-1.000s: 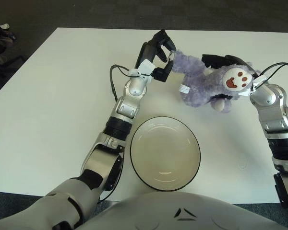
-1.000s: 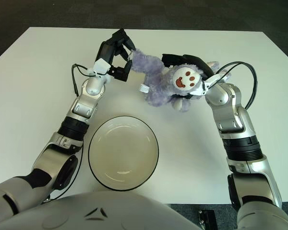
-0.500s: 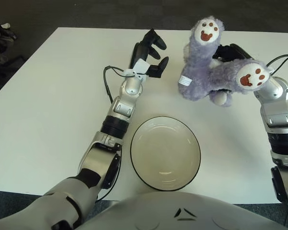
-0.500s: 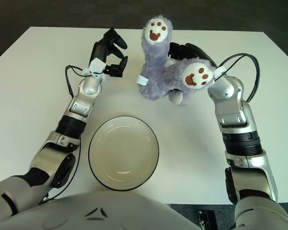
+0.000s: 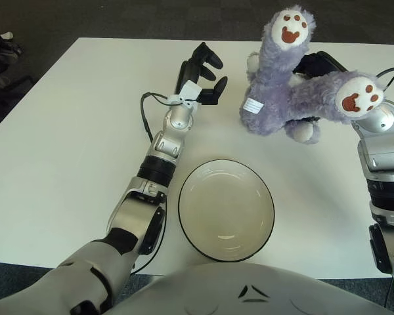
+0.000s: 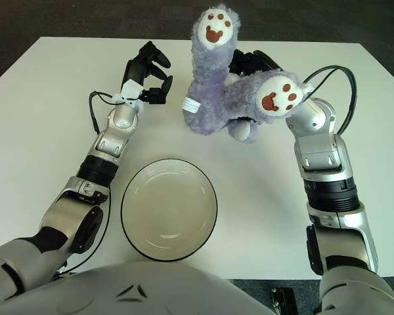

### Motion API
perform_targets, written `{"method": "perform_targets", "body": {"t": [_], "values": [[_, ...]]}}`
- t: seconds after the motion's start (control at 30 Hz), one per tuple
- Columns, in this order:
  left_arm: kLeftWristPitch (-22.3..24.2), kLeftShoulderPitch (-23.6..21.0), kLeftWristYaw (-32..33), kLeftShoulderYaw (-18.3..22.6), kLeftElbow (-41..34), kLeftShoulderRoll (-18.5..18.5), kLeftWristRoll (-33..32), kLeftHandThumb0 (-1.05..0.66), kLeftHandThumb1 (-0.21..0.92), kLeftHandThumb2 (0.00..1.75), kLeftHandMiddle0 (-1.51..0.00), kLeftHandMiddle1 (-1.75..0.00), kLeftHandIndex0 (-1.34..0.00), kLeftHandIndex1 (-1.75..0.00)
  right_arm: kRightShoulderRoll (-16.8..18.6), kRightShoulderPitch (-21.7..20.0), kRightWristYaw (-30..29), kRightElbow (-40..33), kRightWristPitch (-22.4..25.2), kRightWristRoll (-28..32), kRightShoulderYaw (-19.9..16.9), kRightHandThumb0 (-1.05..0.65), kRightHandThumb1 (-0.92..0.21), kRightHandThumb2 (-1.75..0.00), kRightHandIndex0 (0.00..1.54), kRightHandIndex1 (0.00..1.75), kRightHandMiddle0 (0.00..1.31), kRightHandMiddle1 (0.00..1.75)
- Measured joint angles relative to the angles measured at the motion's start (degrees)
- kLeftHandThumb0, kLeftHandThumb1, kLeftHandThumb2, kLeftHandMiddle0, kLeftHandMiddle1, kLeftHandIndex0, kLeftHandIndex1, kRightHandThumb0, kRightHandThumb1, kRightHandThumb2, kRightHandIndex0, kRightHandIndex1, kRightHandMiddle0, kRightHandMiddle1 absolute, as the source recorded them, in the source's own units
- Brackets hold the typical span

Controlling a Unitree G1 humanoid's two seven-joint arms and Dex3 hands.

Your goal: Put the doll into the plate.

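We have the doll (image 5: 285, 98) off the table (image 5: 65, 131), a purple plush with pale paw pads marked in red, held up at the far right. Our right robot hand (image 6: 253, 65) sits behind it; the dark fingers (image 6: 244, 60) show past the fur and appear to be closed around the body, though the plush hides most of the grasp. One limb sticks straight up, another points toward the right forearm, and a white tag hangs on the doll's left side.

Our left robot hand (image 5: 207, 69) is just left of the doll and apart from it, fingers loosely spread and holding nothing. It hovers over the far part of the table and plays no part in the hold now.

The plate (image 5: 187, 210) lies near us in the middle, pale with a dark rim, and nothing is in it. It lies well apart from the doll, nearer to us and to its left.

So, as we judge it, the pick-up is done and the carrying is what remains. We need to bring the right arm back and inward until the doll hangs over the plate, lower it, then let go. The floppy limbs may drape over the rim, so we should aim the body at the plate's middle.
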Motion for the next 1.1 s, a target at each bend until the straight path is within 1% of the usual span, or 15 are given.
{"method": "perform_targets", "body": {"t": [0.17,0.2,0.23,0.33,0.4,0.53,0.7,0.87,1.0,1.1], "values": [[-0.55,-0.17,-1.08,0.55,0.90,-0.38,-1.98,-0.01,0.30,1.34,-0.52,-1.74,-0.49,-1.75,0.16,-0.90,2.03,-1.13,2.95,2.08,0.05,0.61,-0.02,-1.68,0.86,1.75,1.09,1.75],[-0.57,-0.17,-1.23,0.63,1.04,-0.44,-2.24,-0.15,0.42,1.19,-0.73,-1.74,-0.45,-1.75,0.25,-1.03,2.21,-1.27,3.41,2.27,0.07,0.60,-0.03,-1.67,0.85,1.75,1.08,1.75],[-0.58,-0.17,-1.41,0.72,1.17,-0.48,-2.49,-0.24,0.51,1.08,-0.89,-1.74,-0.41,-1.75,0.40,-1.13,2.35,-1.46,3.95,2.53,0.09,0.59,-0.05,-1.65,0.84,1.75,1.07,1.75],[-0.62,-0.17,-1.65,1.11,1.41,-0.56,-3.25,-0.34,0.61,0.94,-1.09,-1.75,-0.37,-1.75,1.00,-1.20,2.90,-2.48,6.16,3.27,0.25,0.58,-0.08,-1.61,0.81,1.75,1.04,1.75],[-0.68,-0.17,-1.73,1.35,1.54,-0.54,-3.53,-0.37,0.64,0.90,-1.14,-1.75,-0.36,-1.75,1.52,-1.15,2.90,-3.80,7.60,3.20,0.88,0.57,-0.08,-1.60,0.80,1.75,1.03,1.75],[-0.93,-0.17,-1.83,1.59,1.87,-0.53,-3.74,-0.38,0.66,0.87,-1.18,-1.75,-0.35,-1.75,2.68,-0.86,3.04,-6.41,9.03,3.65,1.63,0.56,-0.10,-1.58,0.79,1.75,1.00,1.75],[-2.58,-0.08,-1.82,1.95,2.28,0.29,-3.44,-0.38,0.68,0.84,-1.20,-1.75,-0.34,-1.75,3.89,-0.88,3.73,-7.01,9.37,5.06,1.97,0.56,-0.11,-1.57,0.78,1.75,0.99,1.75],[-4.48,0.27,-1.79,2.44,2.25,1.99,-3.08,-0.38,0.68,0.85,-1.20,-1.75,-0.34,-1.75,4.76,-0.88,4.18,-7.41,9.76,6.09,2.11,0.56,-0.11,-1.57,0.78,1.75,0.99,1.75],[-5.33,1.84,-2.01,3.27,0.84,3.89,-3.02,-0.39,0.67,0.86,-1.19,-1.75,-0.34,-1.75,5.46,-0.89,4.73,-9.23,11.90,6.83,2.92,0.56,-0.11,-1.57,0.78,1.75,1.00,1.75],[-5.21,3.40,-3.14,4.31,-0.58,5.61,-3.55,-0.39,0.67,0.86,-1.16,-1.75,-0.35,-1.75,5.89,-0.90,5.82,-9.91,13.30,8.51,3.35,0.56,-0.11,-1.57,0.78,1.75,1.01,1.75]]}}
